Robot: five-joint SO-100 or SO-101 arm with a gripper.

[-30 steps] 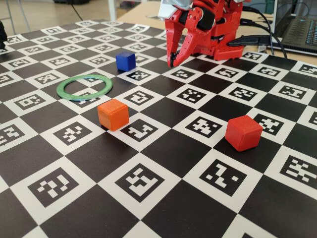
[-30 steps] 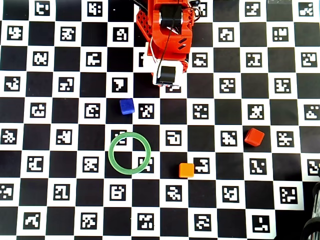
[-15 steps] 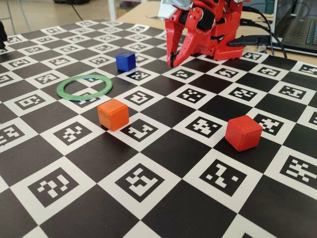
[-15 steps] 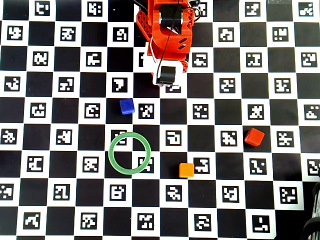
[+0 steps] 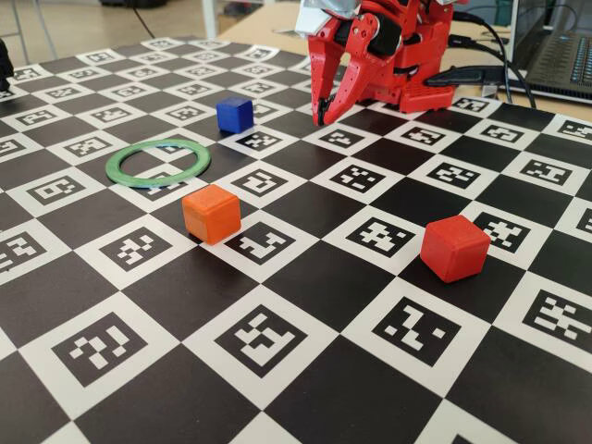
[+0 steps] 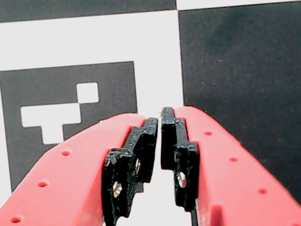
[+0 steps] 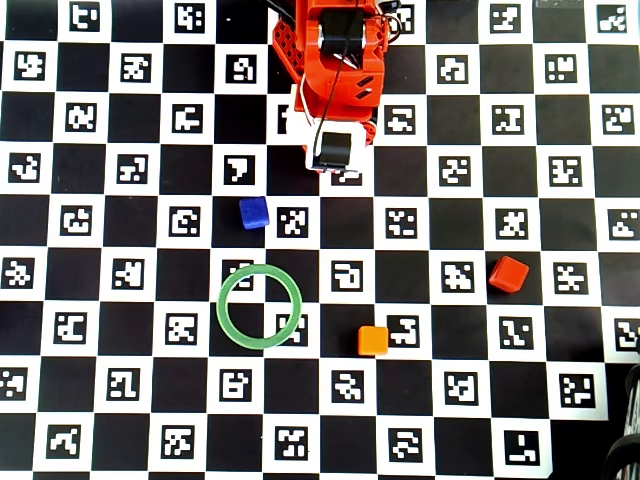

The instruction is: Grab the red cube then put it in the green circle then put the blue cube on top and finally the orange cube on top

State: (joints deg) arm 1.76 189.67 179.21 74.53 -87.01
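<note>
The counter (image 7: 140, 200) carries the green circle (image 7: 259, 307), which is empty. The tool (image 5: 324, 116) hangs nearly closed, holding nothing, well apart from the circle. The red cube (image 7: 508, 273) lies far right of the circle; I would open wide and descend squarely over it.

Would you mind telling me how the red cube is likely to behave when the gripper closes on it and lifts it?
The red cube looks like solid moulded plastic, so it is probably stiff and will not deform. Being small, it is likely light. Its flat faces suit the gripper, and it rests flat on the board, so rolling seems unlikely; its matte, rounded edges may slip slightly if pinched off-centre.
</note>
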